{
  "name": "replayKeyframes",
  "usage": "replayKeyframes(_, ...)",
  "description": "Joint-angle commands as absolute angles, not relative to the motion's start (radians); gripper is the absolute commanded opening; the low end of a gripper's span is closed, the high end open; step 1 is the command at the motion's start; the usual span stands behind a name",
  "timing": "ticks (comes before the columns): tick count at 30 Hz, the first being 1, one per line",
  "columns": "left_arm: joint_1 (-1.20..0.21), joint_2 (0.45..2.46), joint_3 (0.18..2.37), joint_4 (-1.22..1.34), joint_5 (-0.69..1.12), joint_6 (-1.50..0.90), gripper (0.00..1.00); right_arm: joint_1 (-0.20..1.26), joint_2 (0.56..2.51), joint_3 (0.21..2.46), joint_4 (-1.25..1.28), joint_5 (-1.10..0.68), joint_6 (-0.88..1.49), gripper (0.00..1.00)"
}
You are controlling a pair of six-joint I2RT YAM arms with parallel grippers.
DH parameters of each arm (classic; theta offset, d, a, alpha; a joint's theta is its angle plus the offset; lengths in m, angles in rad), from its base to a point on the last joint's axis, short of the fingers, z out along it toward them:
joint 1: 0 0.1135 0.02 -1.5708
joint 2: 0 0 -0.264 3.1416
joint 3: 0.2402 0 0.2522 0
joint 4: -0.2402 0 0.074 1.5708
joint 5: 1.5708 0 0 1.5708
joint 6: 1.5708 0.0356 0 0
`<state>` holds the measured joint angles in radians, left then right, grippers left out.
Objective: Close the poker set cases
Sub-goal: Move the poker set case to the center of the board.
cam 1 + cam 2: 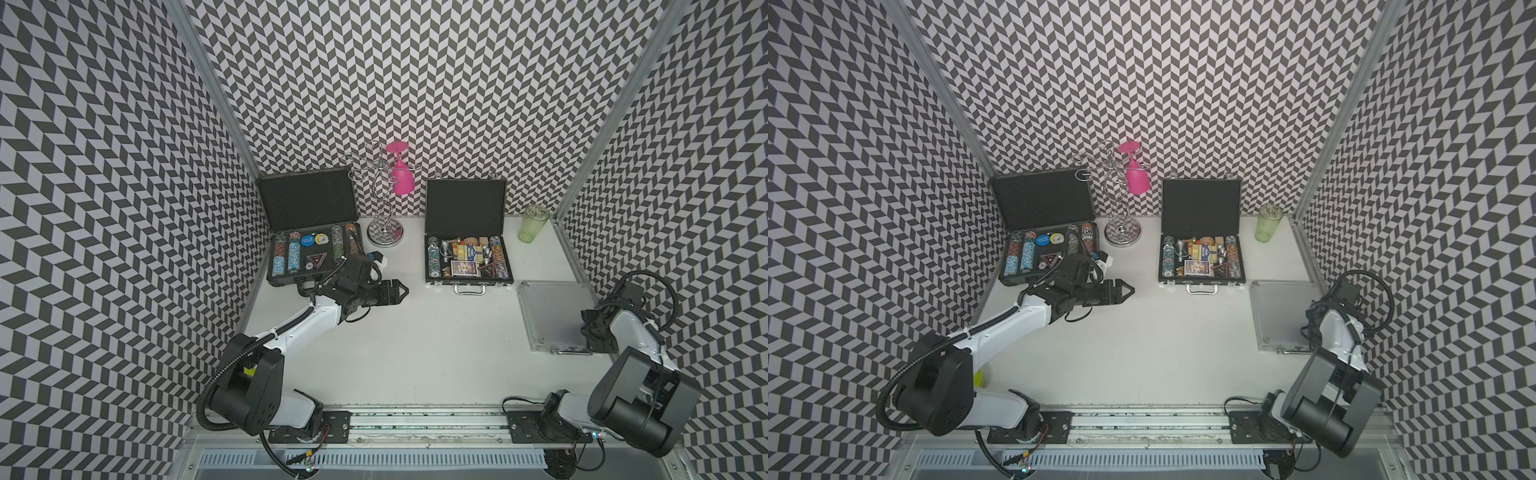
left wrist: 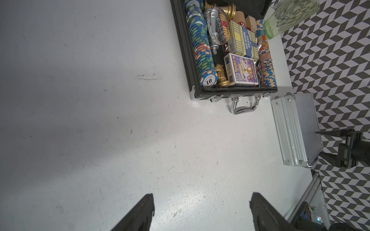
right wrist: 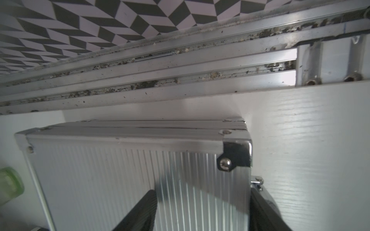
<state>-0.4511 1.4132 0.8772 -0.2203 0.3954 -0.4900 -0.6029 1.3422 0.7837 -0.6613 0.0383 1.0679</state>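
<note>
Left wrist view gives you what the top views blur. The flat black case (image 2: 185, 50) stands open at one o'clock on the tabletop (image 2: 100, 120). In it lie chip rows (image 2: 202, 50), two card boxes (image 2: 241, 69), gold and silver chess pieces (image 2: 221, 78) and red dice (image 2: 226, 47).

Both top views show you the large dark-grey case (image 1: 307, 199), open at ten o'clock, with chip stacks (image 1: 294, 257) and round buttons (image 1: 307, 240).

The small silver case (image 3: 120, 180) lies at three o'clock. Both wrist views show you its side seam closed.

The left tool (image 2: 202, 200) hangs released over bare tabletop. The right tool (image 3: 202, 198) is part shut, one finger over the ribbed lid and one beside its edge.
</note>
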Motion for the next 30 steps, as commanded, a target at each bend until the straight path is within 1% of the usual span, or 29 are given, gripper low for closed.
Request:
replayKeyframes(1, -0.447, 1.382, 0.869, -0.237, 0.380, -0.479, 0.78, -0.556, 1.469, 0.731, -0.573, -0.133, 1.149, 0.69)
replayKeyframes(7, -0.447, 1.368, 0.877, -0.260, 0.363, -0.467, 0.79, -0.523, 1.565, 0.808, -0.548, -0.149, 1.187, 0.69)
replayKeyframes(12, -0.444, 1.382, 0.889, -0.261, 0.359, -0.465, 0.79, -0.524, 1.569, 0.873, -0.565, -0.098, 1.180, 0.69)
replayKeyframes(17, -0.444, 1.397, 0.900, -0.272, 0.356, -0.459, 0.79, -0.500, 1.609, 0.964, -0.586, -0.111, 1.159, 0.71)
replayKeyframes(21, -0.443, 1.389, 0.895, -0.273, 0.353, -0.461, 0.78, -0.469, 1.573, 1.028, -0.604, -0.063, 1.104, 0.72)
replayKeyframes(24, -0.444, 1.379, 0.896, -0.277, 0.351, -0.465, 0.79, -0.467, 1.532, 1.045, -0.631, -0.071, 1.070, 0.74)
replayKeyframes(30, -0.444, 1.384, 0.888, -0.222, 0.357, -0.488, 0.79, -0.448, 1.440, 0.958, -0.651, -0.077, 1.108, 0.77)
